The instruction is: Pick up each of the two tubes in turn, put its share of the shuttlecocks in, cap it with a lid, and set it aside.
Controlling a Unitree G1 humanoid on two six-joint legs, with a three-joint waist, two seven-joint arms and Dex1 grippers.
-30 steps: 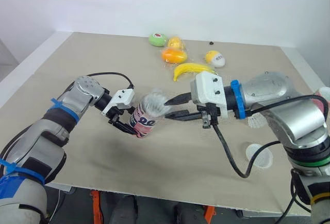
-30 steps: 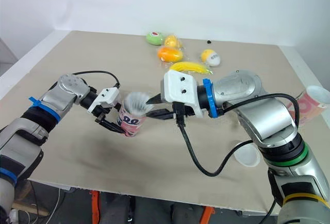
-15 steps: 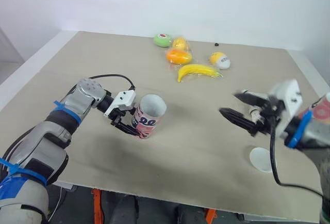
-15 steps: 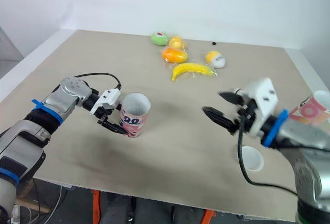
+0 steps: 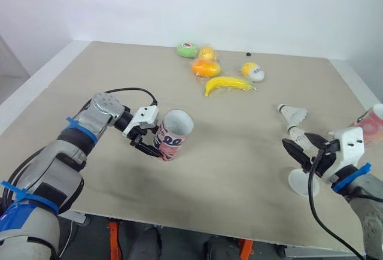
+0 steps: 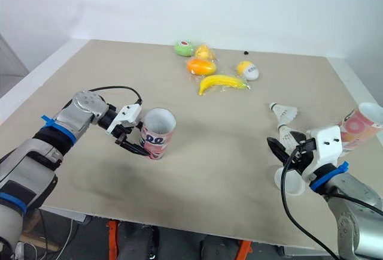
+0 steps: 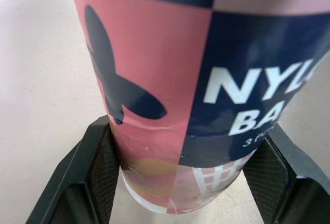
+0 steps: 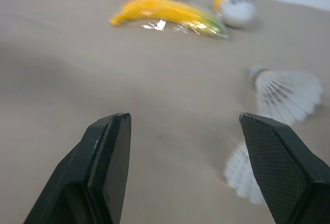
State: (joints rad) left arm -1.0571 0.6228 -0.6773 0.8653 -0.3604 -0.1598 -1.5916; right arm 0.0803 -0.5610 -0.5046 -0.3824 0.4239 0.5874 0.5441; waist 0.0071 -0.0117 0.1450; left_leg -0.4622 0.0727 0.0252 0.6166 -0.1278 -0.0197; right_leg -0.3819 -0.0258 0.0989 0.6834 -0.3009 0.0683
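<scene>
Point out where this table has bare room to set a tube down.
Bare: the wide middle between the held tube and the shuttlecocks, nearer than the banana; also the far left corner, left of the green fruit. Crowded: the right edge, with right gripper, lid and second tube.

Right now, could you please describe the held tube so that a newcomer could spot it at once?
On the beige table, look left of centre, where the left gripper has its jaws clamped on a pink-and-navy tube near its base, open mouth up. The other tube sits at the right edge, ungripped.
</scene>
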